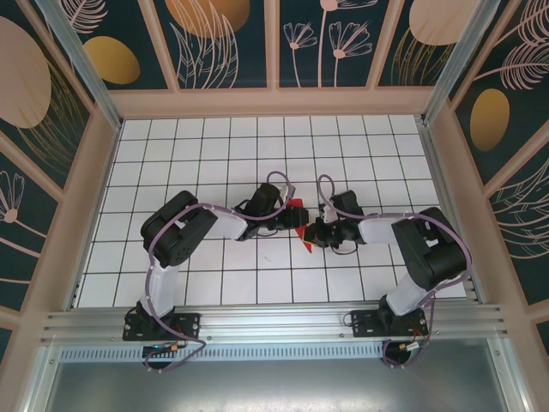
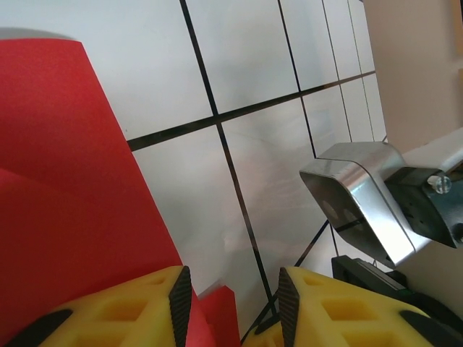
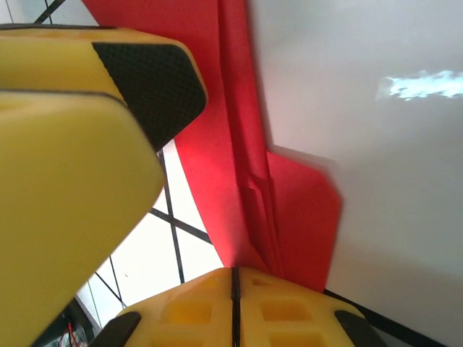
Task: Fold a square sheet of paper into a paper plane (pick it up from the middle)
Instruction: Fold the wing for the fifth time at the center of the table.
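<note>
Red paper (image 1: 297, 207): already creased into a narrow folded strip with layered flaps, at mid-table between the two wrists. Whether its low edge touches the white grid tabletop (image 1: 214, 154) cannot be told.

Right gripper (image 3: 235, 285): clamped tight on one end of the strip, at the crease. The paper fans up and away from that pinch.

Left gripper (image 2: 231, 303): pads apart, tiles visible through the gap. A red corner sits against one pad, not pinched. One of its fingers (image 3: 145, 79) hangs just beside the fold in the right wrist view.

Risks, as judged:
- One pinch carries all the thin paper, so a tug or twist may slip or tear it at the crease.
- The left jaws closing off the fold line would crumple the flaps or set a false crease.
- The wrists crowd each other, with the right camera housing (image 2: 358, 199) near the left fingers, so a sideways move risks a knock.
</note>
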You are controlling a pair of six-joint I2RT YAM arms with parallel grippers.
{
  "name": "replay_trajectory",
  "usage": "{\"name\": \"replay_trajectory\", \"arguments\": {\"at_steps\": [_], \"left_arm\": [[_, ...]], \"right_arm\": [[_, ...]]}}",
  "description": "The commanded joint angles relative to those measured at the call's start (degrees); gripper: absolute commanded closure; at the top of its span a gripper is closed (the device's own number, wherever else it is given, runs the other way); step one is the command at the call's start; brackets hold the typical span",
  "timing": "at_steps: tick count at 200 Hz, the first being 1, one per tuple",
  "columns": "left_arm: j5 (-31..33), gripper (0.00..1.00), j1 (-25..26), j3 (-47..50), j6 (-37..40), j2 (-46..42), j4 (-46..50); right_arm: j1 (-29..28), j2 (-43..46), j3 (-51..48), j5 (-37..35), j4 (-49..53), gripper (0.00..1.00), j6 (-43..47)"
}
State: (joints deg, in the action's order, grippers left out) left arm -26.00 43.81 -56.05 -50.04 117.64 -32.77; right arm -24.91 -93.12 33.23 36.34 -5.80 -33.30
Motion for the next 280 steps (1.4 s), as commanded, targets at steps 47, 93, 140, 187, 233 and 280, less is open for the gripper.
{"name": "replay_trajectory", "arguments": {"at_steps": [47, 93, 140, 187, 233, 280], "left_arm": [[-0.28, 0.50, -0.37, 0.61, 2.39, -2.40, 8.16], [1.73, 0.46, -0.47, 2.08, 0.71, -9.49, 6.01], [-0.43, 0.45, -0.48, 9.70, -4.44, -11.58, -6.65], [-2.63, 0.47, -0.48, 11.17, -7.79, -7.28, -16.07], [-0.52, 0.48, -0.48, 9.32, -8.55, -2.56, -15.01], [8.58, 0.47, -0.82, 5.19, -7.29, -1.99, -3.20]], "right_arm": [[-0.14, -4.17, -3.96, -5.31, 3.47, 0.96, 2.89], [-0.14, -4.09, -3.10, -5.04, 3.80, 0.97, 2.84], [-0.14, -4.35, -3.00, -4.94, 3.46, 0.97, 2.60], [-0.23, -4.75, -2.91, -4.60, 3.22, 0.97, 2.54], [-0.49, -4.84, -2.92, -4.52, 3.37, 0.97, 2.58], [-1.12, -4.12, -3.37, -4.52, 4.68, 0.97, 3.41]]}}
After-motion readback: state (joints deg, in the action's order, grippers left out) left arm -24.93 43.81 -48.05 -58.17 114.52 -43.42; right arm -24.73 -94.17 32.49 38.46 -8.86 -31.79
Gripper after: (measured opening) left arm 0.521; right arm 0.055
